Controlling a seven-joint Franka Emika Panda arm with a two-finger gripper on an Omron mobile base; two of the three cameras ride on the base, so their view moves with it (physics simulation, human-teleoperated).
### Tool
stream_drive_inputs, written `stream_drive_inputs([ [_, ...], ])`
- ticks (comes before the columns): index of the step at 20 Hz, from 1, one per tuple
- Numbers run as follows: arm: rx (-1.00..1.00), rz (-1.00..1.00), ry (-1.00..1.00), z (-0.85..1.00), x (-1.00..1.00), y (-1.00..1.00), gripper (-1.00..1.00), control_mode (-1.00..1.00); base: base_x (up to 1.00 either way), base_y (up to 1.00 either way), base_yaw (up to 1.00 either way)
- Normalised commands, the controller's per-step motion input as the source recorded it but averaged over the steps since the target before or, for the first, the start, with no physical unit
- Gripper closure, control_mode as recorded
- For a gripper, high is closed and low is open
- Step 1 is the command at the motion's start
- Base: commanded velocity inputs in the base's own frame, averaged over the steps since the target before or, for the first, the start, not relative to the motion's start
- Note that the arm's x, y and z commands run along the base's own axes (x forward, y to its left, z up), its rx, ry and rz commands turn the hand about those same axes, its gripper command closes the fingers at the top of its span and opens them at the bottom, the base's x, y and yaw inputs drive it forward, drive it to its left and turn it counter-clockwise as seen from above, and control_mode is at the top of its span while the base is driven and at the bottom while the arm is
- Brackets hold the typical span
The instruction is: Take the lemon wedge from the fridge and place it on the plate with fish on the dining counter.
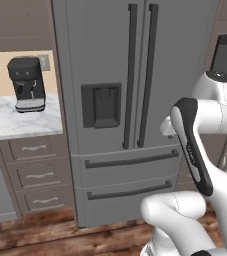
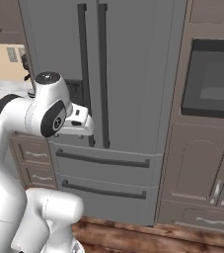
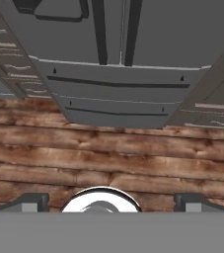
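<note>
A: Left base view?
B: The fridge point(image 1: 130, 110) stands upright, doors closed, handles vertical, beside a coffee machine point(image 1: 26, 84).
A: Right base?
B: Fridge left of the wall oven point(image 2: 213, 79).
A: Hand view?
B: The gripper point(image 3: 111, 201), fingers wide apart, empty, looks down on wooden floor point(image 3: 108, 153).

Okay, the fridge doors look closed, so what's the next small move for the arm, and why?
Probably reach toward the right door's handle. Both doors of the fridge are shut, and the gripper, its jaws wide apart, hangs short of them, tilted toward the wooden floor.
</note>
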Motion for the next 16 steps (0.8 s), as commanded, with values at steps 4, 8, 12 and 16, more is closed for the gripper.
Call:
stream_drive_inputs([
  [4, 0.0, 0.0, 0.0, 0.0, 0.0, 0.0, -1.0, -1.0, 0.0, 0.0, 0.0],
  [8, 0.0, 0.0, 0.0, 0.0, 0.0, 0.0, -1.0, -1.0, 0.0, 0.0, 0.0],
  [12, 0.0, 0.0, 0.0, -0.07, 0.3, -0.01, -1.0, -1.0, 0.0, 0.0, 0.0],
  [16, 0.0, -0.01, -0.02, -0.08, 0.99, -0.03, -1.0, -1.0, 0.0, 0.0, 0.0],
])
